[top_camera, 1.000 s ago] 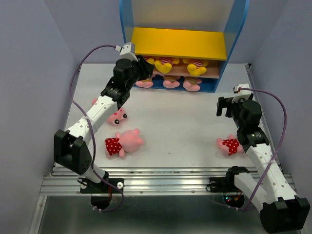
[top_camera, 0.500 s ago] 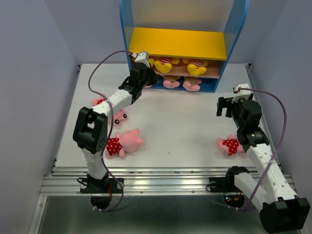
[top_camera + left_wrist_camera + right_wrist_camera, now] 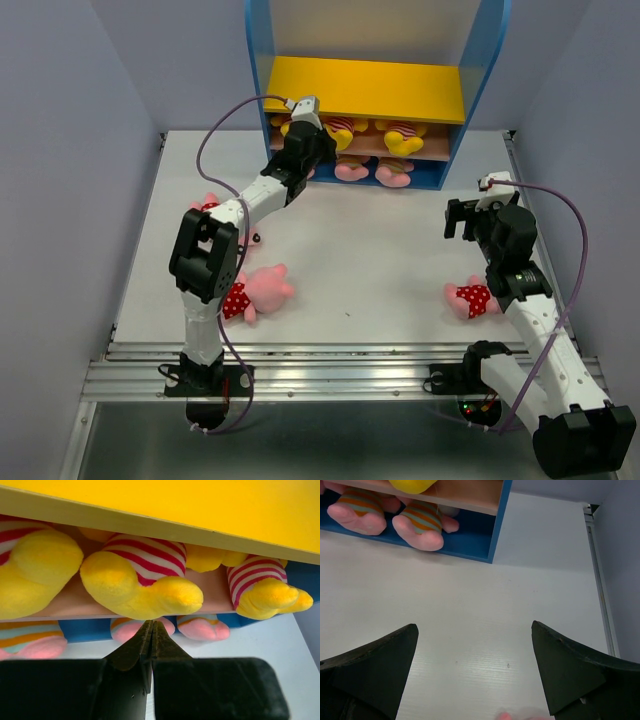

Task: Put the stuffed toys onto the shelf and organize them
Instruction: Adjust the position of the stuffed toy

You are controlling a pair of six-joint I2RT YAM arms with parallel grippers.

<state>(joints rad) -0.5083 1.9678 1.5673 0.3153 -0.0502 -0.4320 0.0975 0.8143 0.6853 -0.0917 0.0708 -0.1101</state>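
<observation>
Bear (image 3: 140, 580) on shelf (image 3: 365, 88) at far edge of table (image 3: 380, 245), just beside left gripper (image 3: 151, 628), pinched closed, empty. Risk: knocked askew if driven forward. Right gripper (image 3: 474, 630) spread wide, empty.

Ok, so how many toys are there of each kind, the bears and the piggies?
Yellow bears: 3
Pink pigs in striped shirts: 3
Pink pigs in red dotted outfits: 3, one half hidden behind the left arm
Total: 9
</observation>
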